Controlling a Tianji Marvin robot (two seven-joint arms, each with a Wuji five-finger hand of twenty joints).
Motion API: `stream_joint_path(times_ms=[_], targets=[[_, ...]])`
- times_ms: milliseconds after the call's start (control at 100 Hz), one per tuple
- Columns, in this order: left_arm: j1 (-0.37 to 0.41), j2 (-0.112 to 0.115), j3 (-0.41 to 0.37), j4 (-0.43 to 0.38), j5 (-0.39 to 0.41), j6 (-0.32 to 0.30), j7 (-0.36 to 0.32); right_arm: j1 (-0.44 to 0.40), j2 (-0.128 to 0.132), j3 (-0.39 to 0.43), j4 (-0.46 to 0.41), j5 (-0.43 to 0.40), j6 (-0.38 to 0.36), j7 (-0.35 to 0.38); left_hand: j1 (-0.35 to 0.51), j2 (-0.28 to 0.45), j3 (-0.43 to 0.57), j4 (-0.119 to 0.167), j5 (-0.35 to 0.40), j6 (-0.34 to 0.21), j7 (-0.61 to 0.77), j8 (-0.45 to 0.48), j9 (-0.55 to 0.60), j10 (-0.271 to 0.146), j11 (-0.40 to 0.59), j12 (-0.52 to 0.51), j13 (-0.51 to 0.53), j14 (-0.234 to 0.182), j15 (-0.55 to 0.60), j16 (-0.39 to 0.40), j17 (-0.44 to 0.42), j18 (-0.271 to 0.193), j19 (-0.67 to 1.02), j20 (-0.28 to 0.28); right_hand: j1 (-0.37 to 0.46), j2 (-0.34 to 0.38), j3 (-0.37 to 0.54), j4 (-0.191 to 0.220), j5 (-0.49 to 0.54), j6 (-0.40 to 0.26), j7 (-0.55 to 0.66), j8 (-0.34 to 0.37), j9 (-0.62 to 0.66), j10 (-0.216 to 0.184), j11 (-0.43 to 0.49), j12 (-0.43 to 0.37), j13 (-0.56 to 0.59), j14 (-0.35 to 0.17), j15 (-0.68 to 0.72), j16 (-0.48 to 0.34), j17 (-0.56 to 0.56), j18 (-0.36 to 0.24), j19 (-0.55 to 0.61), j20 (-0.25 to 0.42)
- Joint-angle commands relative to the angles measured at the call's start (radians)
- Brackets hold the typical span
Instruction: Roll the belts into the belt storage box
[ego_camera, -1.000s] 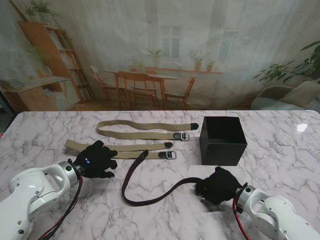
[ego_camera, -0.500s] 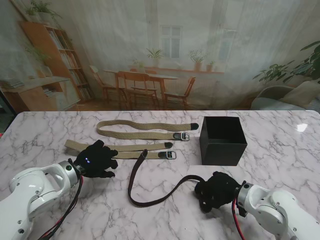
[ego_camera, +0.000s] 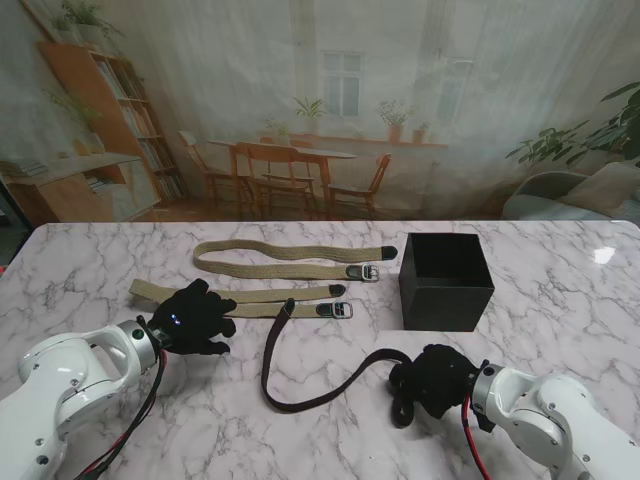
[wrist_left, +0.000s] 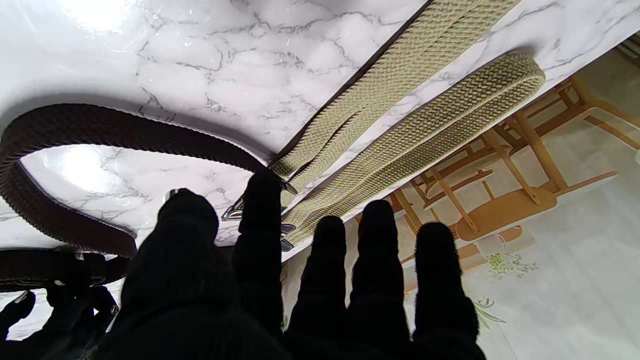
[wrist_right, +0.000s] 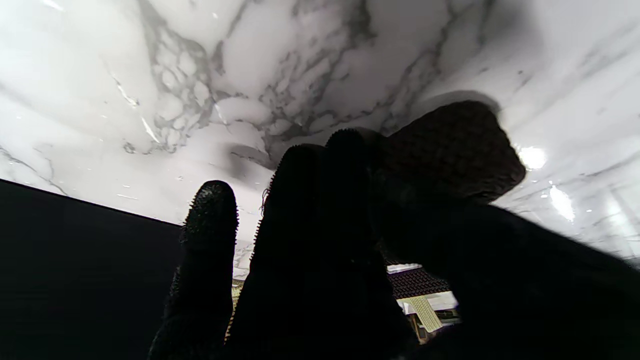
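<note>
A dark brown belt (ego_camera: 315, 392) lies in a loop on the marble, its far tip (ego_camera: 288, 303) by the tan buckles. My right hand (ego_camera: 435, 382) is part open around its other end, with a short coil (wrist_right: 447, 150) wrapped against the fingers (wrist_right: 320, 210). Two tan woven belts lie flat, one farther (ego_camera: 290, 256) and one nearer (ego_camera: 268, 296). My left hand (ego_camera: 194, 318) hovers open above the nearer tan belt (wrist_left: 400, 85), fingers (wrist_left: 377, 250) spread. The black storage box (ego_camera: 446, 290) stands open-topped just beyond my right hand.
The box's dark wall (wrist_right: 75, 270) fills one side of the right wrist view. Bare marble table (ego_camera: 560, 320) extends to the right of the box and at the far left (ego_camera: 70, 280). A printed room backdrop stands behind the table's far edge.
The dark belt's loop has slid toward my right hand and grown shorter. My right hand has turned over the belt end, and a coil now shows beside it. The left hand has stayed put.
</note>
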Motion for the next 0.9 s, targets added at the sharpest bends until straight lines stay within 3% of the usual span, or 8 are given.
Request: stream_joint_path(times_ms=[0,40,100,220,340,430,660,890], targets=[[0.000,0.000,0.003,0.002,-0.001,-0.001,-0.014,-0.007,0.000,-0.017,0.028,-0.039,0.008,-0.021,-0.002,0.024,-0.011,-0.003,0.006,0.019,-0.007,0.009,0.016,0.003,-0.016,0.001,0.015,0.021,-0.003,0.004,-0.014,0.045,-0.023,0.004,0.049,-0.073,0.051,-0.098,0.107,-0.001,0.179,0.073,0.031,-0.063,-0.002,0.016,0.028,-0.081,-0.073,-0.025,0.026,-0.041,0.033,-0.012],[0.000,-0.001,0.002,0.002,-0.002,-0.001,-0.014,-0.006,-0.001,-0.023,0.034,-0.059,0.016,-0.050,-0.003,0.025,-0.011,-0.003,0.005,0.018,-0.007,0.009,0.015,0.002,-0.016,0.001,0.014,0.022,-0.003,0.004,-0.015,0.044,-0.023,0.004,0.027,-0.057,-0.046,-0.157,0.126,-0.026,0.202,0.080,0.050,-0.067,-0.004,0.022,0.047,-0.075,-0.064,-0.023,0.039,-0.045,0.045,-0.009],[0.001,-0.001,0.002,0.002,-0.002,0.000,-0.014,-0.001,-0.002,-0.036,0.054,-0.097,0.026,-0.124,-0.001,0.024,-0.010,-0.002,0.006,0.019,-0.007,0.009,0.017,0.004,-0.016,0.001,0.015,0.022,-0.002,0.005,-0.014,0.045,-0.023,0.004,0.030,-0.035,-0.139,-0.182,0.133,-0.080,0.284,-0.014,0.086,-0.076,-0.006,0.038,0.089,-0.066,-0.037,-0.017,0.067,-0.042,0.069,-0.008],[0.003,-0.001,0.001,0.001,-0.002,0.002,-0.014,-0.002,-0.002,-0.046,0.065,-0.130,0.043,-0.173,-0.005,0.027,-0.011,-0.003,0.006,0.018,-0.007,0.009,0.016,0.002,-0.016,0.001,0.014,0.021,-0.003,0.004,-0.015,0.045,-0.023,0.004,0.012,0.024,-0.247,-0.208,0.145,-0.163,0.363,-0.074,0.101,-0.068,0.026,0.049,0.121,-0.039,-0.005,-0.005,0.063,0.000,0.082,-0.002],[0.004,-0.001,0.001,0.001,-0.002,0.003,-0.014,-0.004,-0.002,-0.059,0.082,-0.161,0.073,-0.240,-0.005,0.027,-0.011,-0.003,0.005,0.019,-0.008,0.008,0.016,0.004,-0.016,0.001,0.014,0.021,-0.003,0.005,-0.015,0.044,-0.023,0.004,0.007,0.093,-0.371,-0.234,0.149,-0.367,0.461,-0.097,0.032,0.001,0.120,0.065,0.149,0.047,0.035,0.065,0.019,0.149,0.064,0.036],[0.004,-0.001,0.001,0.001,-0.003,0.003,-0.015,-0.009,-0.004,-0.063,0.086,-0.157,0.091,-0.259,-0.006,0.027,-0.011,-0.003,0.005,0.019,-0.008,0.008,0.015,0.003,-0.017,0.001,0.013,0.022,-0.003,0.004,-0.015,0.045,-0.023,0.004,0.000,0.134,-0.421,-0.234,0.198,-0.468,0.480,-0.033,-0.055,0.090,0.121,0.083,0.133,0.126,0.034,0.117,-0.008,0.226,0.040,0.064],[0.006,-0.001,0.000,0.002,-0.003,0.004,-0.013,-0.019,-0.004,-0.060,0.080,-0.168,0.102,-0.268,-0.007,0.028,-0.011,-0.003,0.005,0.020,-0.009,0.008,0.014,0.003,-0.017,0.001,0.014,0.022,-0.003,0.005,-0.015,0.045,-0.023,0.004,-0.038,0.141,-0.425,-0.233,0.268,-0.486,0.500,-0.034,-0.430,0.233,-0.002,0.041,-0.046,0.178,-0.055,0.137,-0.039,0.282,0.000,0.086],[0.007,-0.001,0.000,0.002,-0.002,0.006,-0.012,-0.019,-0.007,-0.062,0.080,-0.143,0.102,-0.247,-0.008,0.027,-0.011,-0.003,0.005,0.020,-0.009,0.008,0.014,0.002,-0.017,0.001,0.013,0.023,-0.003,0.005,-0.015,0.045,-0.023,0.005,-0.051,0.137,-0.404,-0.228,0.283,-0.420,0.591,-0.096,-0.808,0.293,-0.003,0.043,-0.233,0.209,-0.121,0.070,-0.076,0.330,-0.058,0.081]])
